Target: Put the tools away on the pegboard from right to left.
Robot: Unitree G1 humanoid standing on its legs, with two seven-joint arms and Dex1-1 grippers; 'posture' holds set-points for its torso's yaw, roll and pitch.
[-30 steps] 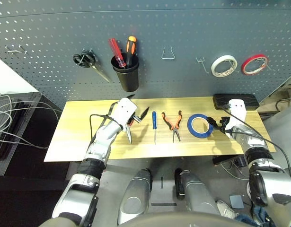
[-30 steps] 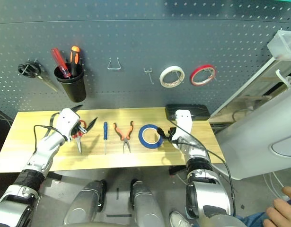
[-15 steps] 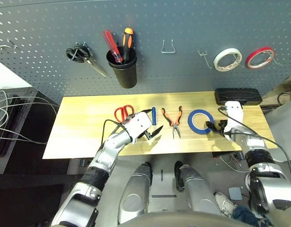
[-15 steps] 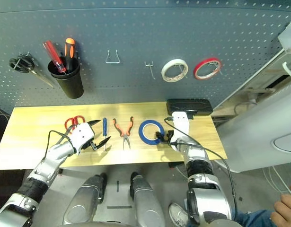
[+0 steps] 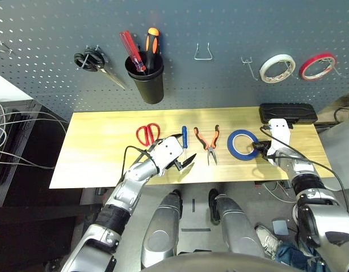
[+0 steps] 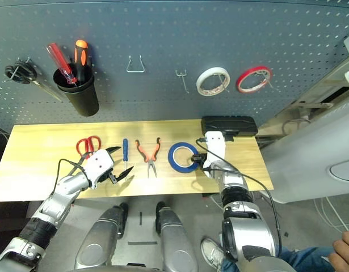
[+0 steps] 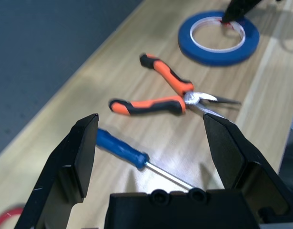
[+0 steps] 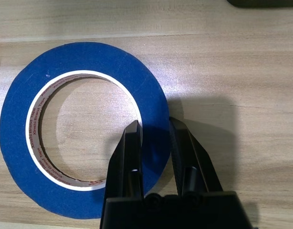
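Observation:
Four tools lie in a row on the wooden table (image 5: 95, 153): red-handled scissors (image 5: 147, 134), a slim blue-handled screwdriver (image 5: 184, 141), orange-and-black pliers (image 5: 208, 141) and a blue tape roll (image 5: 242, 143). My right gripper (image 8: 153, 125) is shut on the blue tape roll (image 8: 84, 133), one finger inside the ring and one outside its near rim. My left gripper (image 5: 183, 154) stands open over the table, just left of the screwdriver (image 7: 120, 149), with nothing between its fingers. The pegboard (image 5: 219, 90) rises behind the table.
On the pegboard hang black-handled scissors (image 5: 95, 62), a black cup (image 5: 147, 85) with two screwdrivers, a wire hook (image 5: 202, 52), a small hook (image 5: 248, 67), a white tape roll (image 5: 276, 68) and a red one (image 5: 317, 66). A black case (image 5: 287, 112) lies at the table's back right.
My right gripper has shut on the blue tape roll's rim. My left gripper has drawn back from the scissors toward the screwdriver. The head camera has shifted.

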